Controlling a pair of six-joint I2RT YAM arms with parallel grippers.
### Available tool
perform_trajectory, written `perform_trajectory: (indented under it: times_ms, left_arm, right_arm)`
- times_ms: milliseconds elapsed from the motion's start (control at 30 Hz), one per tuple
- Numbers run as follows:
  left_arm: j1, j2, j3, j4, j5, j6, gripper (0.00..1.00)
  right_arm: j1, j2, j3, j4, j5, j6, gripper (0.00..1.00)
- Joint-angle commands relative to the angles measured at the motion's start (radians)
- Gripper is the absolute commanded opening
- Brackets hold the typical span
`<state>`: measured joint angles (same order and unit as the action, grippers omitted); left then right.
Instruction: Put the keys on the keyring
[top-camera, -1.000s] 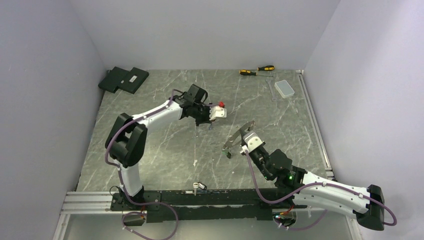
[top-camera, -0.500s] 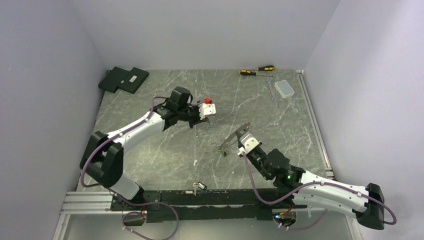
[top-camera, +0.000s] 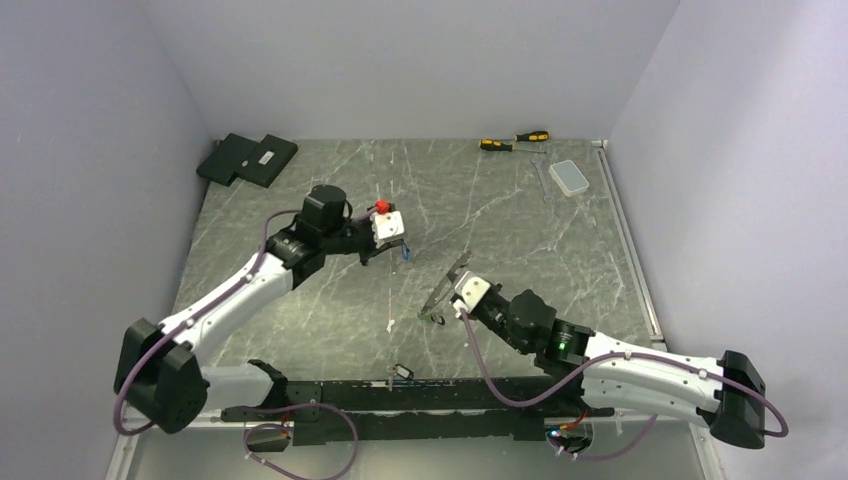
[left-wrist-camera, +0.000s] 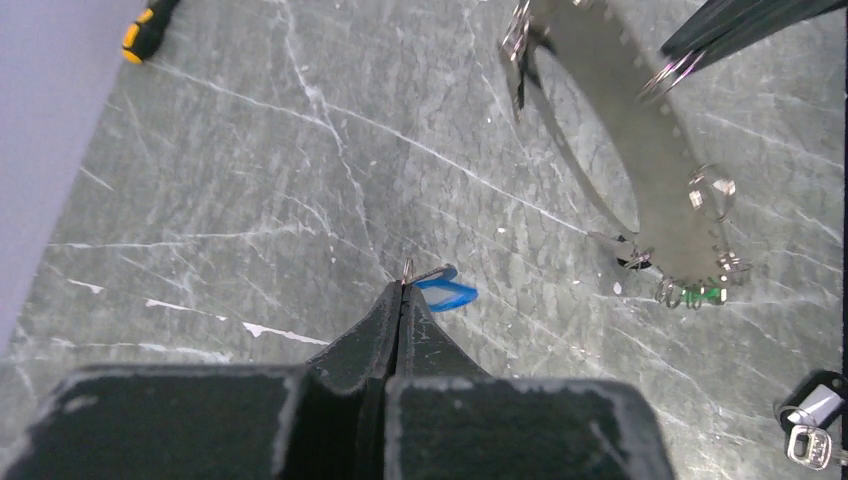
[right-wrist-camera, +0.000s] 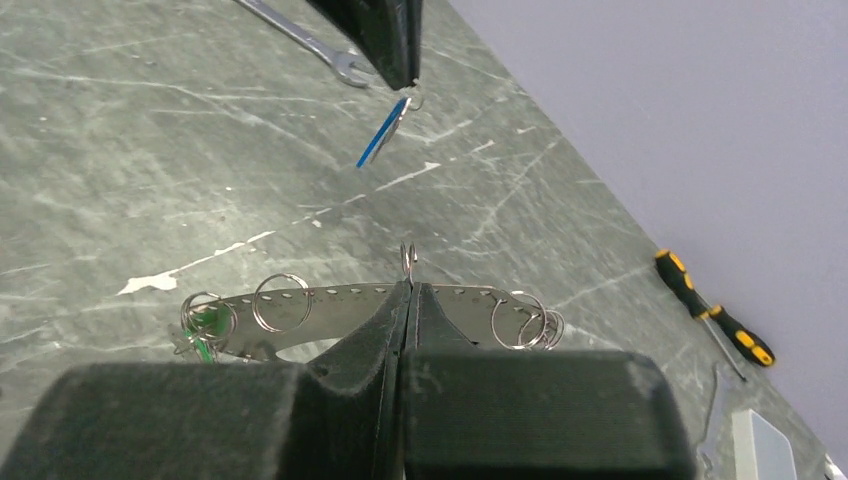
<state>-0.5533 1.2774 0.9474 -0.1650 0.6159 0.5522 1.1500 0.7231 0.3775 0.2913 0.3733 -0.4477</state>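
My left gripper (left-wrist-camera: 405, 285) is shut on a small split ring. The blue-headed key (left-wrist-camera: 447, 291) hangs from that ring above the table. In the top view this gripper (top-camera: 399, 243) is left of centre, with the blue key (top-camera: 403, 254) under it. My right gripper (right-wrist-camera: 408, 286) is shut on a small ring of the keyring (right-wrist-camera: 330, 300), a flat perforated silvery oval band carrying several small rings. The green-headed key (right-wrist-camera: 206, 331) hangs at the band's left end. In the top view the keyring (top-camera: 447, 282) is held tilted, a short way right of and nearer than the blue key. The blue key (right-wrist-camera: 380, 135) is apart from the band.
Two yellow-and-black screwdrivers (top-camera: 515, 140), a silver wrench (top-camera: 541, 180) and a clear plastic box (top-camera: 570, 177) lie at the far right. Black flat items (top-camera: 247, 158) lie at the far left. A small metal object (top-camera: 400, 372) sits at the near rail.
My left arm has moved up and a little left, carrying the blue key. My right arm has moved left and nearer with the keyring, which stays in its grip.
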Motion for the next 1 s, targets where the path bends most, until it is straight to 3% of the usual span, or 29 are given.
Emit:
perform_trajectory:
  times_ms: [0, 167, 267, 467, 967]
  left_arm:
    - [0.000, -0.120, -0.038, 0.002, 0.041, -0.008, 0.00]
    - [-0.003, -0.247, -0.179, 0.140, 0.115, 0.038, 0.00]
    - [-0.005, -0.299, -0.245, 0.203, 0.078, 0.053, 0.00]
    - [-0.015, -0.340, -0.270, 0.201, 0.067, 0.080, 0.00]
    - [-0.021, -0.312, -0.264, 0.187, 0.097, 0.090, 0.00]
  right_arm:
    - [-0.001, 0.049, 0.076, 0.084, -0.104, 0.010, 0.00]
    - [-0.014, 0.113, 0.106, 0.085, -0.213, -0.019, 0.00]
    - [-0.041, 0.128, 0.134, 0.059, -0.297, -0.026, 0.00]
    - [-0.123, 0.151, 0.195, -0.014, -0.492, -0.020, 0.00]
    - [-0.222, 0.231, 0.281, -0.125, -0.690, -0.051, 0.00]
